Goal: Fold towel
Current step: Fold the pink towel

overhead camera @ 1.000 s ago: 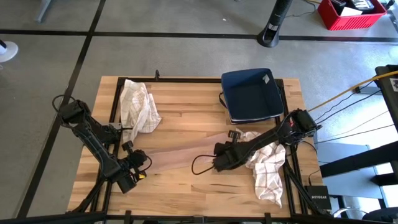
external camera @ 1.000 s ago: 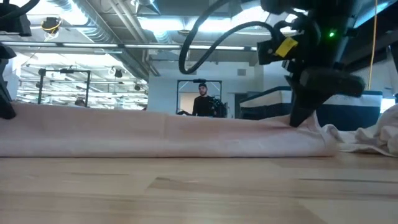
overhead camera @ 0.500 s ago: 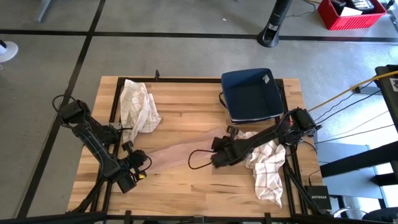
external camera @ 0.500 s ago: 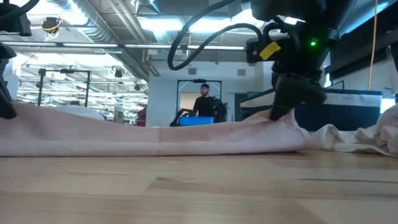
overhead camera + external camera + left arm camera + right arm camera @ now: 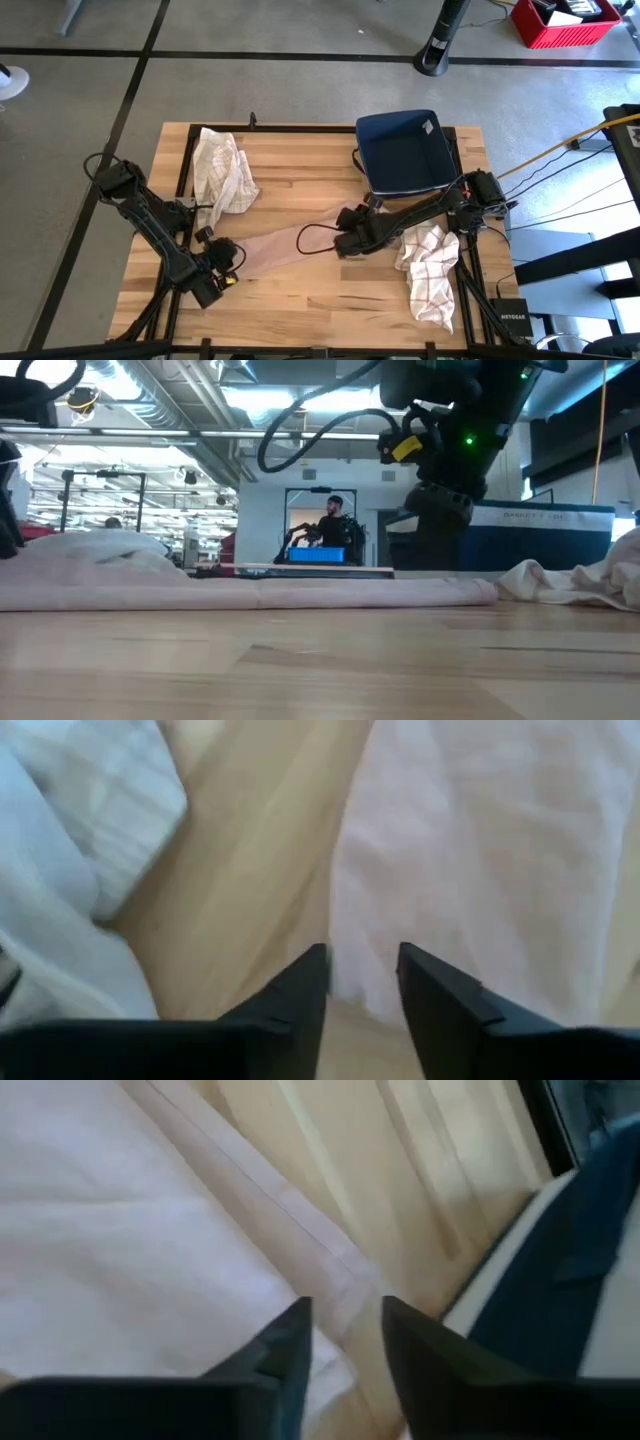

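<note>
The wooden table [image 5: 300,310] carries a dark blue bin [image 5: 405,152] at its far right corner; nothing shows inside the bin. Just in front of the bin, by the table's right edge, lies a heap of white checked cloths [image 5: 428,268], and a second crumpled checked cloth [image 5: 224,170] sits off to the bin's left, near the far left corner. The pale pink towel [image 5: 285,246] lies flat in a long narrow strip in front of the bin, running from the table's middle down toward the left front. Bare wood stays open between the towel and the bin, and along the front edge.

The right gripper [image 5: 347,240] hangs over the towel's end nearest the bin, its jaws parted a little and holding nothing. The left gripper [image 5: 222,262] sits at the towel's far end from the bin, jaws likewise slightly apart and empty, the cloth edge just beyond their tips.
</note>
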Controlling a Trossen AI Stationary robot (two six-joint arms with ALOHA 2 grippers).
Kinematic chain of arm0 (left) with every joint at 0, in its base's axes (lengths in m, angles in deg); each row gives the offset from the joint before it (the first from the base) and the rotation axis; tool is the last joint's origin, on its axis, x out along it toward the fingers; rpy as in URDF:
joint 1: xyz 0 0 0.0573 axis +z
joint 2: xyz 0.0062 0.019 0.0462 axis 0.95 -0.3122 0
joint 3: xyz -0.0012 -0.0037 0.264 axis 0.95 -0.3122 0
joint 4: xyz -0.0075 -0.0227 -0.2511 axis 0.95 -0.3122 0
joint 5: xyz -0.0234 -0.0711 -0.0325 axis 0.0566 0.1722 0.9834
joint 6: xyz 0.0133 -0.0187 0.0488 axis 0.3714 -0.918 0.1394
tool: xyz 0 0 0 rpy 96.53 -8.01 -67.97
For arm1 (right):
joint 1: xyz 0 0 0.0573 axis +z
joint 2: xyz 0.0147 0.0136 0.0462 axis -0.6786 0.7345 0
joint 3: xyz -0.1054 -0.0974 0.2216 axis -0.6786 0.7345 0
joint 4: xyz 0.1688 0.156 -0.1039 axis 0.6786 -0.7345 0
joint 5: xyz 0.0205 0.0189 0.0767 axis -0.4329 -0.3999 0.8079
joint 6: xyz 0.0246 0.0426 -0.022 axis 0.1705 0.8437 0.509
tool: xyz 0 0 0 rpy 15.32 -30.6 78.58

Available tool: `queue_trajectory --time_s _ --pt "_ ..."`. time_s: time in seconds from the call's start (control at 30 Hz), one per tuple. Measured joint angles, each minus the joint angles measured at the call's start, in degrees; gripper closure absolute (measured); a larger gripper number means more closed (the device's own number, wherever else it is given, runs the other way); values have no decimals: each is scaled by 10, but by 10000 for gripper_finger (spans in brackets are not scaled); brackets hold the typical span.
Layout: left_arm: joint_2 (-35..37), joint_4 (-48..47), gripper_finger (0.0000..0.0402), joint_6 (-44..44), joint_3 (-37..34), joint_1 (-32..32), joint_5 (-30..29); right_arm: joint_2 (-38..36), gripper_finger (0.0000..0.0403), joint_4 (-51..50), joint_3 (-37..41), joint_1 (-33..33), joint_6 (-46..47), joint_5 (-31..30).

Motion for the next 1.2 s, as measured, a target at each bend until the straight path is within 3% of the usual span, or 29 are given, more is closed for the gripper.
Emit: queue_trajectory --time_s 0.1,0.2,0.3,0.5,0.6,0.73,0.87,0.97,1.2 --pt "12 5 254 13 24 6 12 0 225 -59 -26 1 15 7" --pt "17 28 246 33 44 4 -20 0 205 -120 -54 3 36 14" --pt "12 72 246 76 47 9 -32 0 201 -106 -61 21 26 32" --pt "-31 99 256 107 28 11 -31 0 212 51 33 51 13 15" --pt "-50 111 258 108 8 12 1 0 218 161 97 49 21 30" --pt "-67 103 258 127 -1 12 51 -3 221 244 141 51 36 83" --pt "-68 96 259 158 0 11 56 -5 222 263 142 59 54 157" --pt "-64 63 259 167 10 12 74 -4 222 276 127 81 71 235" --pt "-46 30 259 181 59 4 130 2 222 257 65 142 85 338"
